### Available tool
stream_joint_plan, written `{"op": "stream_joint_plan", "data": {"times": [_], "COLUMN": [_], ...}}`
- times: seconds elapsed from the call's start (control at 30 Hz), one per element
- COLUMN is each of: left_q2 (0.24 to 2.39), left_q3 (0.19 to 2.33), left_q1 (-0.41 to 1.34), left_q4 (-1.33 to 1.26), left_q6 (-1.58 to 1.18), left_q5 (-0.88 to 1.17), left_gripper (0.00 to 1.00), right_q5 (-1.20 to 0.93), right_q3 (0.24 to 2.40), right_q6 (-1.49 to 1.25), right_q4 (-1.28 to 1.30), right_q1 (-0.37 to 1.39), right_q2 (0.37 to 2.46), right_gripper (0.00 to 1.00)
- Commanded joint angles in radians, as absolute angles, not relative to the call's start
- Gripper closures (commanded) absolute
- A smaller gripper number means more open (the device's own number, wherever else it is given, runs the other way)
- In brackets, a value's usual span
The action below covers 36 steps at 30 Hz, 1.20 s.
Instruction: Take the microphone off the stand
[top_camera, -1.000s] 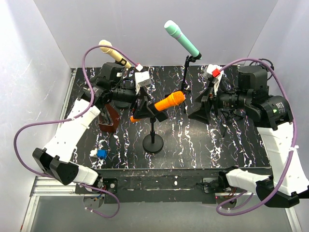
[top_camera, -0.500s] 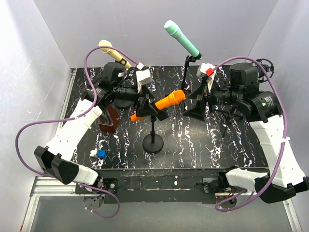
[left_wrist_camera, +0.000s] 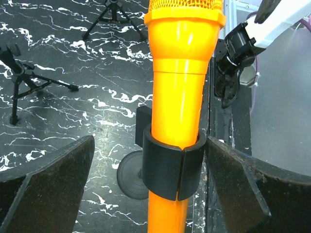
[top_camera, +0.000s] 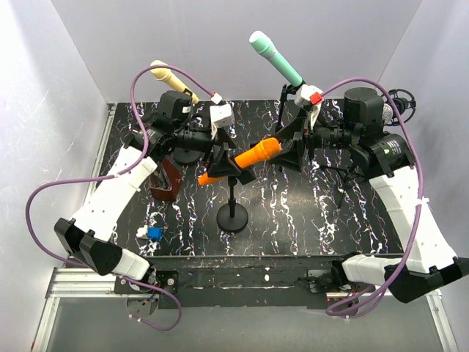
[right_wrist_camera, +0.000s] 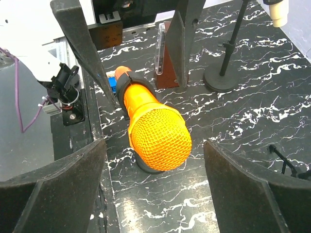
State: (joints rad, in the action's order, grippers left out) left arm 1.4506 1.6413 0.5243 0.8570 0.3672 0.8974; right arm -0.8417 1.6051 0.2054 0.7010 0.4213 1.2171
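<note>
Currently I find the orange microphone (top_camera: 256,155) seated in its stand (top_camera: 233,218). The left gripper (left_wrist_camera: 149,141) is open astride the handle and the right gripper (right_wrist_camera: 153,145) is open around the head, neither touching.

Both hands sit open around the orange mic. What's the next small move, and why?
Probably move the left hand past the black clip towards the mic's head, to grip the mic itself. Its fingers flank the clip, which grips the orange microphone. The right hand is open around the mesh head, placed to pull afterwards.
</note>
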Motion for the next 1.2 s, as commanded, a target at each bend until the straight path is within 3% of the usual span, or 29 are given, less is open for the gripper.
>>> {"op": "stream_joint_plan", "data": {"times": [0.0,0.07,0.23,0.8,0.93,1.17], "left_q2": [1.434,1.448,1.514,1.601,1.657,1.706], "left_q3": [1.672,1.698,1.775,1.913,1.956,2.010], "left_q1": [0.532,0.532,0.544,0.630,0.658,0.673], "left_q4": [0.767,0.738,0.739,0.871,0.848,0.851], "left_q6": [0.321,0.296,0.222,0.242,0.245,0.261], "left_q5": [0.890,0.888,0.893,0.887,0.905,0.931], "left_gripper": [0.02,0.02,0.02,0.02,0.08,0.27], "right_q5": [-0.862,-0.856,-0.876,-0.825,-0.816,-0.819], "right_q3": [1.612,1.647,1.698,1.499,1.500,1.444], "right_q6": [0.193,0.193,0.195,0.094,0.092,0.235], "right_q4": [0.653,0.704,0.825,0.606,0.623,0.713], "right_q1": [0.428,0.428,0.426,0.426,0.426,0.425], "right_q2": [1.195,1.196,1.232,1.123,1.127,1.083], "right_gripper": [0.10,0.05,0.04,0.06,0.06,0.07]}}
